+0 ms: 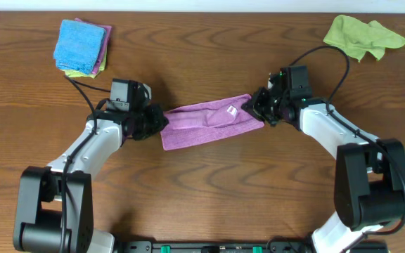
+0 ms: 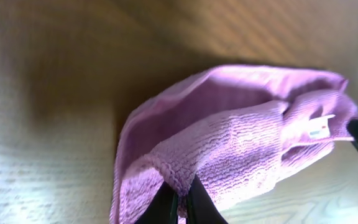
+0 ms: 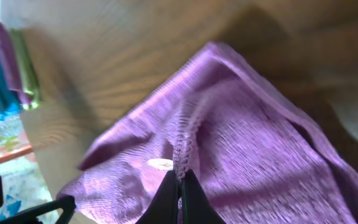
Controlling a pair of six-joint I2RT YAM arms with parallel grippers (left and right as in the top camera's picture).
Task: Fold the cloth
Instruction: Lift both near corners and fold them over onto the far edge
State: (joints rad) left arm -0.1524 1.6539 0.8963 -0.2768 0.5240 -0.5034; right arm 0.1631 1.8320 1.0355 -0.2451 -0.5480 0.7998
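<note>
Two robot arms hold a purple cloth (image 1: 206, 121) stretched between them at the middle of a wooden worktop (image 1: 202, 204). The left gripper (image 1: 157, 121) has its jaws pressed together on the hem at one short end. The right gripper (image 1: 257, 109) pinches the opposite end in the same way, just beside a small white tag (image 1: 233, 109).

In both wrist views the cloth sags and curls between the two holds and throws a shadow on the wood below. It appears to lie in more than one layer, though whether any part of it touches the worktop cannot be told.

The cloth looks like light, soft terry: it will drape, bunch and slide over itself rather than keep a crease, and it offers no stiff edge to push against. The stitched hem and the corners look like the surest places to take hold, since a pinch on the loose middle would probably gather only one layer.

A stack of folded cloths (image 1: 81, 46) sits at the far left corner and a crumpled green cloth (image 1: 361, 35) at the far right, both well apart from the work.
</note>
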